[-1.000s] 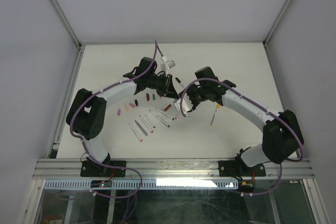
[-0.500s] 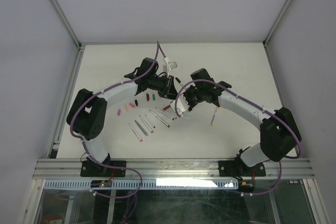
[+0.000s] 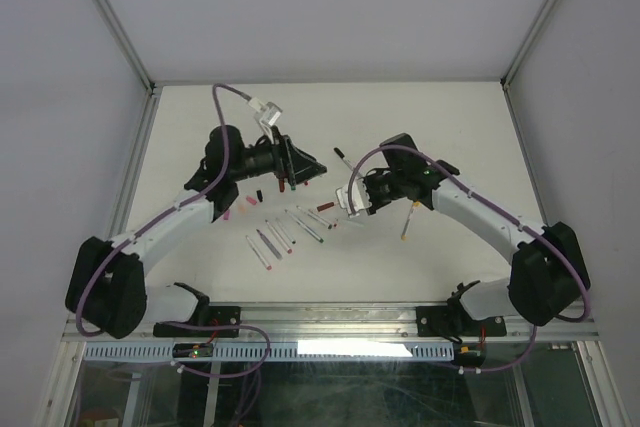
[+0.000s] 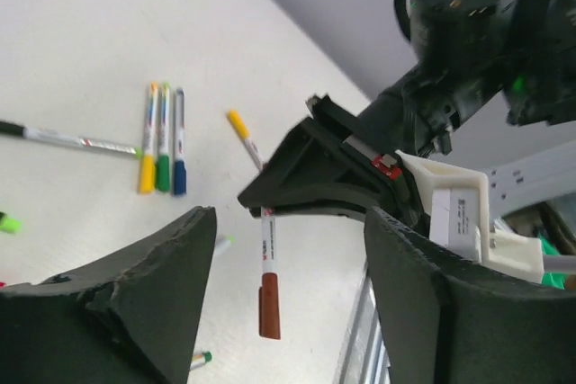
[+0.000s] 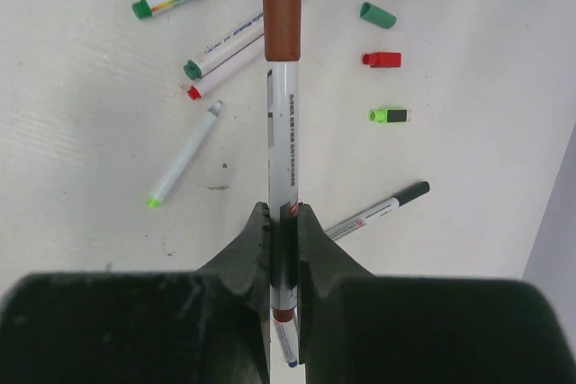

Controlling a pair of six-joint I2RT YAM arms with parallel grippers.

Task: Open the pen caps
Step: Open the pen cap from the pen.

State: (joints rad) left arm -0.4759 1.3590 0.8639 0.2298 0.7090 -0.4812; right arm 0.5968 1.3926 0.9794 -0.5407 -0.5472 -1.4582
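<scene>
Pen caps (image 5: 378, 14) are lying loose on the white table (image 3: 450, 127), so a bunch are off already. In the right wrist view there's a brown one, a green one, a red one and a bright green one with a black end, sitting in a rough column off to the right, apart from the pens. The right gripper (image 5: 282, 222) has its fingers pinched tight on the white barrel of a brown-capped pen (image 5: 282, 132), and the brown cap (image 5: 282, 2) is still on the far end, sticking out in front of the gripper. The left gripper (image 3: 297, 169) is empty with its fingers spread wide, hovering above the table near the right one. Its own camera sees that pen in the gap between its two fingers, clear of both. Down on the table, other pens (image 3: 272, 240) lie in a loose row, and a black-capped pen (image 5: 378, 210) sits close to the right gripper. Three more pens (image 4: 162, 150) with yellow, green and blue ends lie side by side.
</scene>
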